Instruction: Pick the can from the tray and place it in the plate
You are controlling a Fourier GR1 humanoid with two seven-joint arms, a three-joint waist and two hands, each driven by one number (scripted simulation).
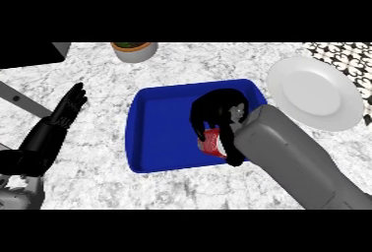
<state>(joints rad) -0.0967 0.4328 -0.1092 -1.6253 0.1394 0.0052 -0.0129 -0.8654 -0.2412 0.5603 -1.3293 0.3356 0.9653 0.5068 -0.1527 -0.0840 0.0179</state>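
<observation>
Reaching into the blue plastic tray point(156, 142) in the middle of the frame, the black right hand point(216, 112) has its fingers curled down around the small red can point(210, 145). The can sits low in the tray, near its lower right corner, and the hand hides most of it. I cannot tell if the can is off the tray floor yet.

So the task looks like it is only at the grabbing part. The can is not on the plate yet. What is left, I think, is to lift it, carry it to the upper right, and set it down there.

The round white plate point(320, 93) waits at the upper right of the frame, just beside the tray. It looks smooth and shiny, with nothing on it.

The tray is a flat box shape with low walls and round corners. The can is a little round tube, red with some white on it. The tabletop point(94, 64) is white and grey stone with swirly marks.

The black left hand point(69, 106) rests open at the left of the frame, fingers straight and pointing up.

A small grey pot with a green plant point(134, 50) stands at the top of the frame.
</observation>
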